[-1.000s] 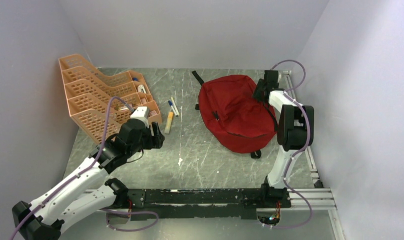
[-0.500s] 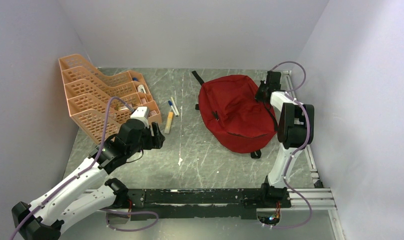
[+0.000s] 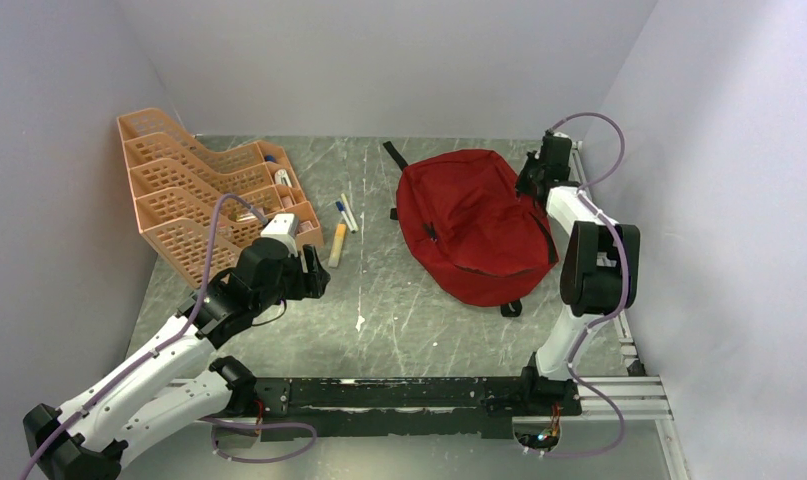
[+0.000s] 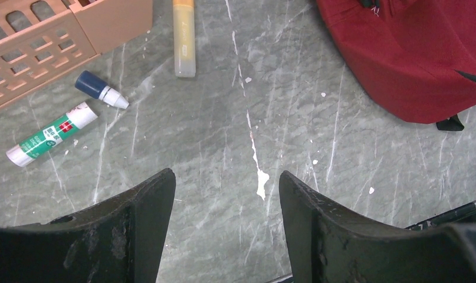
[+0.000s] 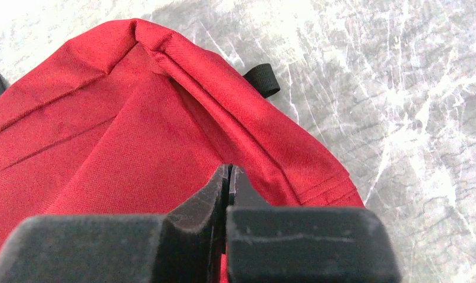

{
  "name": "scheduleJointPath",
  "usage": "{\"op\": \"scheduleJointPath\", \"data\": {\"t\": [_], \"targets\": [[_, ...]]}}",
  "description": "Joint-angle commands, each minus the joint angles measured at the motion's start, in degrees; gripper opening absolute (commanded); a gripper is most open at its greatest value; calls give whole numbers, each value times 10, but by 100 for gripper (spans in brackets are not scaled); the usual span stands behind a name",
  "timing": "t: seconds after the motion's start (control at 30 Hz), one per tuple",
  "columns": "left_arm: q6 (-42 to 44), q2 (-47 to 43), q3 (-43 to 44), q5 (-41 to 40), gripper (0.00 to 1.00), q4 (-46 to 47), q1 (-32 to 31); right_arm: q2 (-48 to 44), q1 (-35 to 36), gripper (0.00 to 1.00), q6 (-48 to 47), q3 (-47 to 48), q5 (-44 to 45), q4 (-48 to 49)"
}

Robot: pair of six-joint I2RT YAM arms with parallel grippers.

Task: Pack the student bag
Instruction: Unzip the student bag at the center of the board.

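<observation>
The student bag (image 3: 474, 225) is a red fabric backpack lying flat at the right of the table. It also shows in the left wrist view (image 4: 412, 53) and fills the right wrist view (image 5: 135, 118). My right gripper (image 3: 529, 183) is at the bag's far right edge. Its jaws (image 5: 229, 168) are pressed together on the red fabric, pinching it. My left gripper (image 3: 317, 280) hovers open and empty over bare table left of the bag, with its fingers (image 4: 226, 174) wide apart.
An orange plastic tray rack (image 3: 199, 195) stands at the far left. A yellow marker (image 4: 183, 38), a blue-capped small bottle (image 4: 101, 89) and a green glue stick (image 4: 51, 134) lie beside it. Pens (image 3: 344, 213) lie mid-table. A black loop (image 5: 262, 79) sticks out from the bag's edge.
My right gripper has moved a little up and turned slightly. The left arm has not moved.
</observation>
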Motion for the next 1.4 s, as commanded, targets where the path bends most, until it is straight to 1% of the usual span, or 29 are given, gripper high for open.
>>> {"op": "scheduleJointPath", "data": {"t": [0.0,0.17,0.3,0.5,0.67,0.8,0.93,1.13,1.27,1.37], "targets": [[1,-6,-7,14,69,7,-2,-30,-3,0,-4,-13,7,1],[2,-1,-11,16,69,14,-2,-63,6,0,-7,-41,-21,-9],[-1,5,-15,21,69,24,-2,-87,33,0,-10,-68,-56,-8],[-1,8,-16,24,69,24,-2,-110,121,0,-10,-97,-75,9],[0,0,-18,20,69,18,-2,-107,184,0,-7,-91,-97,9],[-3,1,-20,23,69,23,-2,-99,221,0,-3,-86,-106,15],[-1,8,-15,25,69,20,-2,-97,233,0,4,-80,-112,7],[15,12,9,22,72,34,-2,-166,257,0,33,-132,-112,3],[42,38,37,50,73,81,-2,-243,275,0,63,-187,-101,-1],[67,73,54,86,73,139,-2,-295,284,0,75,-218,-104,-20]]}}
